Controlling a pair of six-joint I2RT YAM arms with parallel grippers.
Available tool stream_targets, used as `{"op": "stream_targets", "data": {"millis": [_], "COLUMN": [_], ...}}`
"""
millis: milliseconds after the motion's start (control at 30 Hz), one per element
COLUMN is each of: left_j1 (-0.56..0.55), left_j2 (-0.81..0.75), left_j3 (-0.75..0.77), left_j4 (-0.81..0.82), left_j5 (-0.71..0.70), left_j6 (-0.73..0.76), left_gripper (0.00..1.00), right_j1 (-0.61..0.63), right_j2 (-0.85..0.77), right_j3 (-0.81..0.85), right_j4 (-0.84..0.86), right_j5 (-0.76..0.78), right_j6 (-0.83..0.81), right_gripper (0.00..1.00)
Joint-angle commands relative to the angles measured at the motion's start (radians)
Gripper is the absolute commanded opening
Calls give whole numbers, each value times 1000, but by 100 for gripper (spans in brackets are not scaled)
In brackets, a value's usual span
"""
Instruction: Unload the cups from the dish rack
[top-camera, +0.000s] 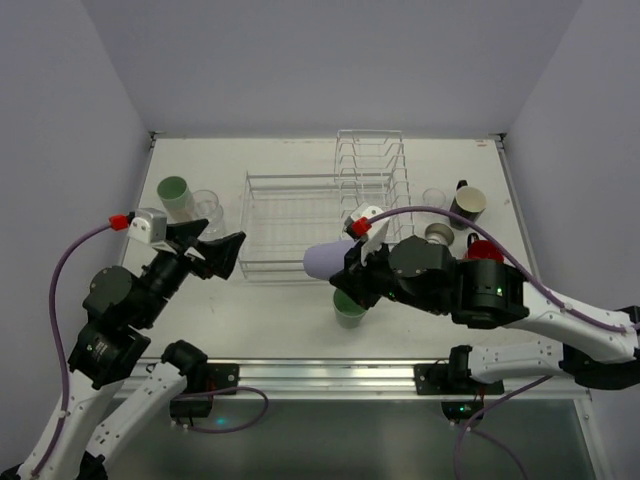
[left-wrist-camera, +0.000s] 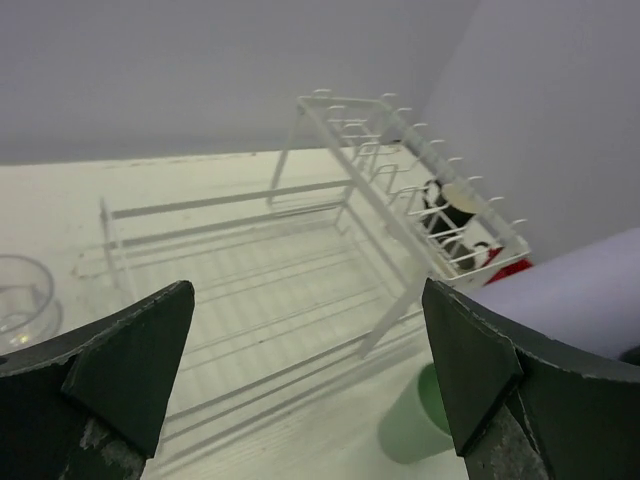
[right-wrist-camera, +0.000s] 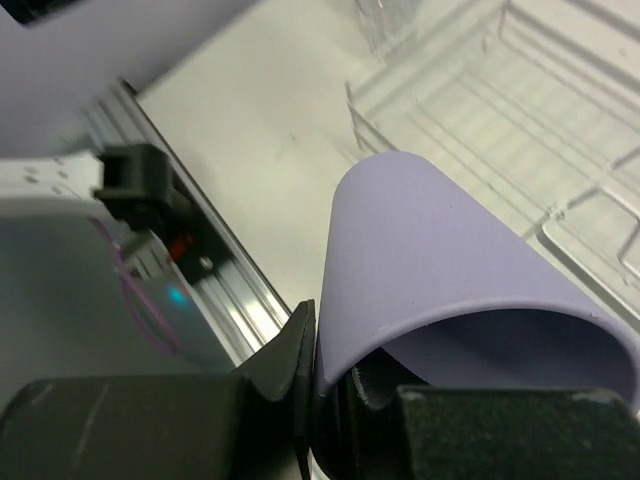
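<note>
Your lavender tumbler (top-camera: 325, 260) is out of the dish rack (top-camera: 290, 178), lying sideways in the air just off its near edge and above a pale green cup (top-camera: 350, 307) standing on the table. Your right gripper (right-wrist-camera: 325, 365) pinches its rim, one finger inside and one outside. Behind that arm, right of the rack, stand a black mug (top-camera: 467, 203), a small tan cup (top-camera: 438, 233) and a red mug (top-camera: 483, 250). Your left gripper (left-wrist-camera: 305, 375) hangs wide apart and holds nothing near the rack's left end, with a green tumbler (top-camera: 173, 193) and a clear glass (top-camera: 208, 207) beyond it.
</note>
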Motion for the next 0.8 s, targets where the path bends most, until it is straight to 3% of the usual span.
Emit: {"op": "stream_targets", "data": {"millis": [0, 200, 300, 767], "left_j1": [4, 6, 6, 20], "left_j2": [-57, -153, -177, -209], "left_j3": [-72, -212, -203, -226], "left_j4": [-143, -57, -68, -68], "left_j5": [-229, -271, -266, -216], "left_j6": [107, 119, 127, 136], "left_gripper": [100, 100, 100, 100], "right_j1": [-1, -1, 1, -65], "right_j2": [73, 237, 313, 432], "right_j3": [124, 263, 311, 293], "right_j4": [-371, -576, -636, -610], "right_j5": [49, 55, 66, -78], "right_j6": [1, -17, -28, -131], "right_gripper": [0, 0, 0, 0]}}
